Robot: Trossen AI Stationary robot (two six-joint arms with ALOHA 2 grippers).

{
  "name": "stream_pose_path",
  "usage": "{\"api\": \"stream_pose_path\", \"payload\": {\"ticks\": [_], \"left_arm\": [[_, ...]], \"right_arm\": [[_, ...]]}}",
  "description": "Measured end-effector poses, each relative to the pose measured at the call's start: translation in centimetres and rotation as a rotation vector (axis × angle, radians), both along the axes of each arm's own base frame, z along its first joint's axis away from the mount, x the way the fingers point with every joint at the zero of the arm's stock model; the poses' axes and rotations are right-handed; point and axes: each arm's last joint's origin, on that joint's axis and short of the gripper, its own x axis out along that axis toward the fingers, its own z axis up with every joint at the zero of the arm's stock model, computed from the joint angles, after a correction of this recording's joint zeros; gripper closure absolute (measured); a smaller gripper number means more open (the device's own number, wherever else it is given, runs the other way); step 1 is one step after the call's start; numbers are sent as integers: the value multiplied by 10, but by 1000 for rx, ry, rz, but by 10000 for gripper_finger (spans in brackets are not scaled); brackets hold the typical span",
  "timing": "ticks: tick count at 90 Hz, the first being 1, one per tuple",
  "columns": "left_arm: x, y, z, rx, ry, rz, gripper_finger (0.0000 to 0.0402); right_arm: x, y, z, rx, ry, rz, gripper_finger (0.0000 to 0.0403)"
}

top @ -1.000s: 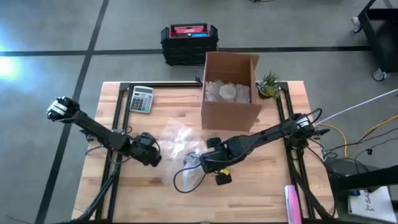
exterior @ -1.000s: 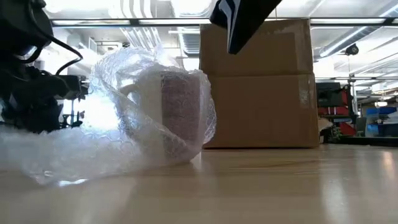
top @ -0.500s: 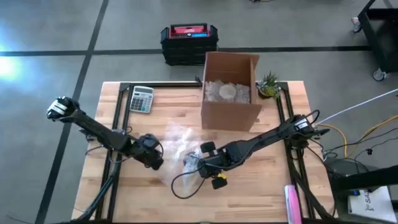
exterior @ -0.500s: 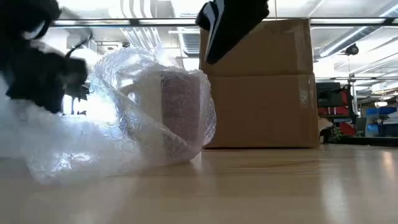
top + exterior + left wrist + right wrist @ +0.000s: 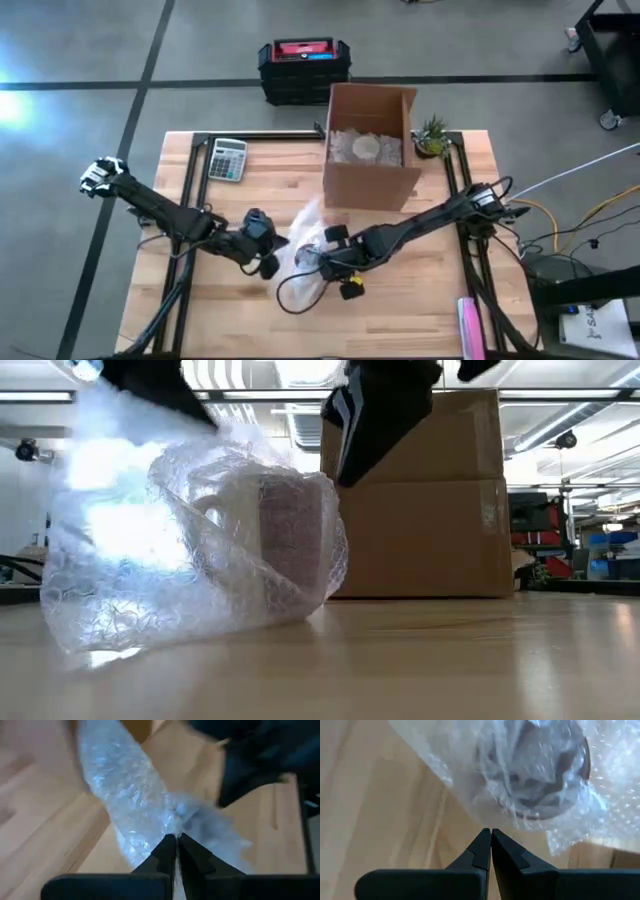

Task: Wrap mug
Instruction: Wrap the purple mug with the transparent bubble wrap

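Observation:
A white and dark mug (image 5: 272, 538) stands upright on the table, inside a sheet of clear bubble wrap (image 5: 130, 570). In the right wrist view the mug's round mouth (image 5: 535, 770) shows through the wrap. My left gripper (image 5: 264, 243) is just left of the mug, shut on the wrap and raised above the table. My right gripper (image 5: 334, 262) hangs shut just right of the mug and above it (image 5: 372, 410); its fingertips (image 5: 491, 834) touch nothing that I can see. My left gripper pinches the bubble wrap's left part (image 5: 172, 827) between its two shut fingers. It comes from the table's left, and that part of the sheet is lifted off the table (image 5: 110, 450). The rest drapes down around the mug; one layer or several, I cannot tell.
An open cardboard box (image 5: 368, 150) stands behind the mug at the far middle. A calculator (image 5: 228, 158) lies far left and a small plant (image 5: 432, 135) far right. A black cable loop (image 5: 292, 292) hangs from my right arm near the mug.
My left gripper has gone right toward the mug and up, keeping hold of the bubble wrap. The wrap's left part, flat on the table before, is now lifted and drawn up beside the mug. My right gripper has shifted a little left toward the mug.

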Motion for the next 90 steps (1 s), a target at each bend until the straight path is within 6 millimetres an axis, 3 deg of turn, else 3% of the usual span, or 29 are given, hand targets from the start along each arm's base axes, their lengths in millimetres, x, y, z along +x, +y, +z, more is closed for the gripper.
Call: {"api": "stream_pose_path", "payload": {"ticks": [42, 57, 78, 90], "left_arm": [[62, -35, -25, 4, 144, -127, 402], [69, -39, -35, 3, 182, -154, 402], [74, -40, -48, 3, 200, -154, 402], [74, -41, -48, 12, 191, -165, 402]], "right_arm": [[0, 2, 0, -1, -12, -48, 403], [-1, 0, 4, -63, -39, -49, 403], [-3, 0, 39, -56, -178, 13, 403], [12, 0, 35, -46, -274, 49, 403]]}}
